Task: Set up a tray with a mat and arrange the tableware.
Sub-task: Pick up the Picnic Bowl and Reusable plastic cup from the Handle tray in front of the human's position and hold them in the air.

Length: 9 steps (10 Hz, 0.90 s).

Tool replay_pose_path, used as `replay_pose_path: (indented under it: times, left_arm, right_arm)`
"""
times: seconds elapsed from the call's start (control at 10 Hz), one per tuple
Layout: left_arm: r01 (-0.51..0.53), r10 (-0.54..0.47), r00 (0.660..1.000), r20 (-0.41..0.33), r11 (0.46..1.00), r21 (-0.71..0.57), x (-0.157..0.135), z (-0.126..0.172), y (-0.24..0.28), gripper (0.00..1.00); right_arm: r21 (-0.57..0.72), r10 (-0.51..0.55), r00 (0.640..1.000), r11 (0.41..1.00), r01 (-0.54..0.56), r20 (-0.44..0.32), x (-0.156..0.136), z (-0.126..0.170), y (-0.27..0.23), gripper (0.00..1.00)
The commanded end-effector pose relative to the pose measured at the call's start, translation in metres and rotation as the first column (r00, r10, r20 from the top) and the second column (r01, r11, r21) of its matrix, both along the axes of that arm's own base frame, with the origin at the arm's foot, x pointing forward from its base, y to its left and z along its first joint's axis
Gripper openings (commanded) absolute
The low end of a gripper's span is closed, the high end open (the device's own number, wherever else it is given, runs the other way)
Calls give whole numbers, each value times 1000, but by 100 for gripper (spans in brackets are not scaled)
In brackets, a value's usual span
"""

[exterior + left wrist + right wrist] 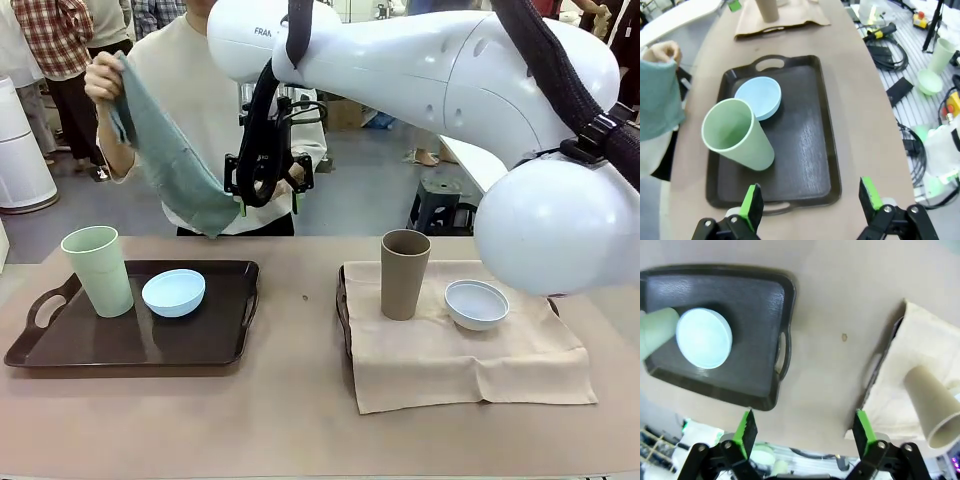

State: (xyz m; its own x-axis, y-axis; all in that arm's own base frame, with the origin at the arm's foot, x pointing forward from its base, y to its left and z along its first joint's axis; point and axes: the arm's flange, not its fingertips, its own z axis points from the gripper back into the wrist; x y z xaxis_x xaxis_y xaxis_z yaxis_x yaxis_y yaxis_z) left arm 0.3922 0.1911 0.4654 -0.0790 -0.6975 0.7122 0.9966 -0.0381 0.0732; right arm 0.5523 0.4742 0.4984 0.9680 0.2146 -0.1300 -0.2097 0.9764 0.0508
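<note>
Near right, the beige mat [470, 365] carries the taupe tumbler [404, 275] and greyish-white bowl [476, 304]. Near left, the green tumbler [98, 270] and blue bowl [173, 292] stand on a bare tray [120, 342]. The left hand [810, 192] and right hand [803, 419] are released. Far, the person [210, 100] holds a teal mat [170, 160], probably to go under those 2.

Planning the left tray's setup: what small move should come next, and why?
Probably the open left end effector closes in on the pale green tumbler to lift it off: the dark tray has no mat, and the person's teal mat needs room.
</note>
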Motion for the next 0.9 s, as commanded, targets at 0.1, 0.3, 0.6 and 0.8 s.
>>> replay_pose_path:
  times: [0.1, 0.3, 0.6, 0.8]
  left_arm:
    - [18, -17, 999, 31, 1000, -4, 9, -8, -9, 100]
    - [-58, 59, 998, 27, 998, -21, 20, -15, -6, 100]
    - [-139, 138, 990, -28, 990, -26, 51, -43, 0, 100]
    - [-119, 117, 992, -47, 992, -37, 68, -57, 2, 100]
  right_arm:
    - [-73, 2, 1000, 997, -1, 4, 9, -30, 37, 99]
    - [-53, 50, 999, 997, -50, 1, 11, -47, 60, 99]
    - [-19, 106, 994, 994, -107, -28, 15, -75, 91, 99]
    - [-8, 132, 990, 991, -132, -58, 19, -89, 110, 99]
